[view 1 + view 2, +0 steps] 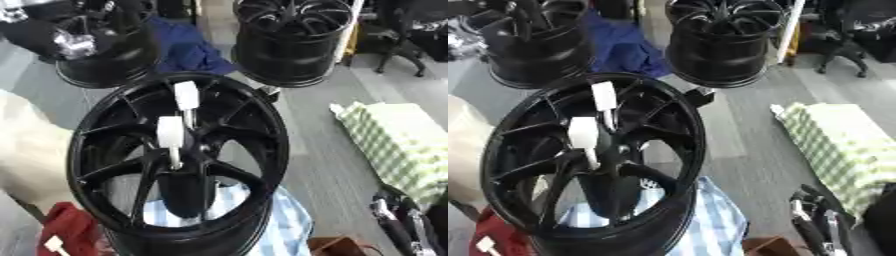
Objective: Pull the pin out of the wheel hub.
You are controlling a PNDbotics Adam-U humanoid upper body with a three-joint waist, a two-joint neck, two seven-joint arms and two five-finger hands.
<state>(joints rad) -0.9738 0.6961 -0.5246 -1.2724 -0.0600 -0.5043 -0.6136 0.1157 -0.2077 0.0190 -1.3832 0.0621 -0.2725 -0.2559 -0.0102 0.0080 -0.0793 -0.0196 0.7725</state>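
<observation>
A black multi-spoke wheel hub (262,125) stands tilted in the middle, resting on a blue-and-white checked cloth (284,220). Two pins with white handles stick out of its centre: one handle (186,95) higher up, the other (170,132) below it, each on a thin metal shaft. My right hand (398,222) rests at the lower right corner, fingers up and relaxed, well away from the hub. A black-and-silver part of my left arm (74,42) shows at the upper left, near the camera; its hand is not clear.
Two more black wheels stand behind, one at the back left (531,55) and one at the back right (293,45), with blue cloth (188,47) between them. A green checked cushion (402,145) lies on the right. A red object (66,225) sits at the lower left.
</observation>
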